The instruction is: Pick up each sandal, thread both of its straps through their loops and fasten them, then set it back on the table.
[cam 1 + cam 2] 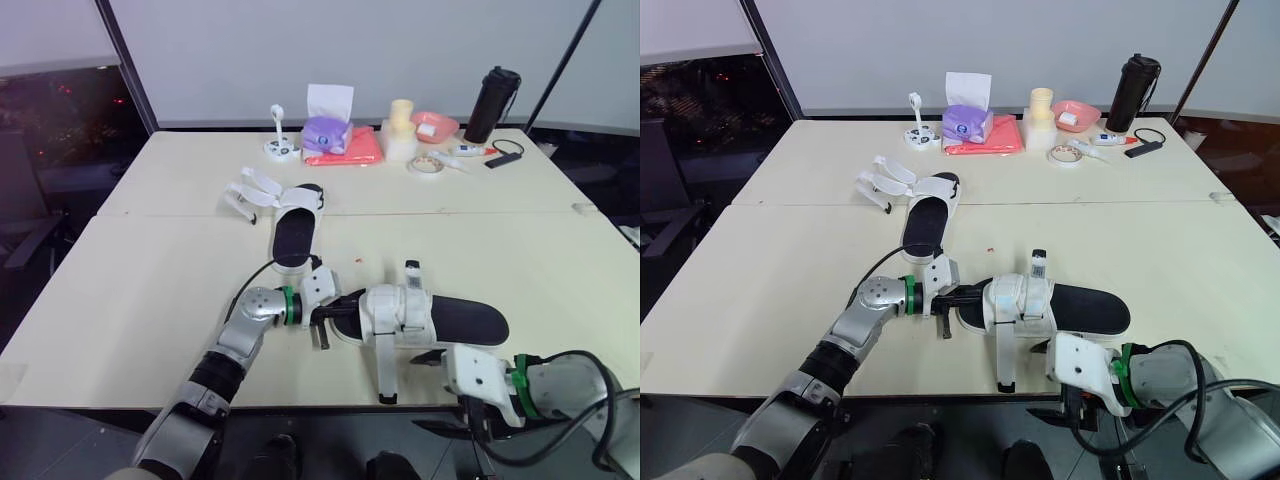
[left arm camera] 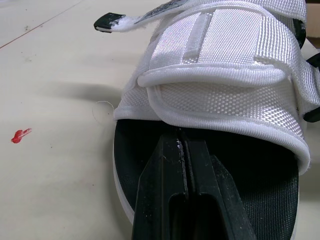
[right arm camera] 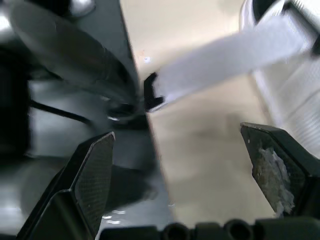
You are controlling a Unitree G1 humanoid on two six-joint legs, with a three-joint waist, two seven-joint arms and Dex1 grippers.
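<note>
White webbing over a black footbed marks the near sandal [image 1: 430, 316], which lies flat on the cream table [image 1: 140, 270] in the lower centre of the head views, its length running left to right. 1 loose strap [image 1: 383, 365] trails from it down to the table's near edge and ends in a black tip. Another black-tipped strap end [image 1: 412, 270] sticks out on the far side.

The left gripper [image 1: 338, 316] comes in from the left at the sandal's open end. In the left wrist view its 2 black fingers [image 2: 170, 200] are pressed together with nothing visible between them, lying over the footbed with the tips right at the rim of the wide white band. A small red mark [image 2: 20, 135] sits on the table beside the sandal.

The right gripper [image 3: 176, 132] is at the lower right, by the table's near edge. Its fingers [image 3: 95, 170] are spread wide and hold nothing. The black tip of the trailing strap lies beyond them, roughly between the 2.

A 2nd sandal [image 1: 293, 222] lies well apart, up the table in the centre left, with its white straps splayed out to the left.

Along the far edge stand a black bottle [image 1: 497, 102], a pink bowl [image 1: 436, 126], a roll of tape [image 1: 427, 165], a purple tissue pack [image 1: 325, 131] on a red cloth [image 1: 350, 152], and a cream cylinder [image 1: 401, 130].
</note>
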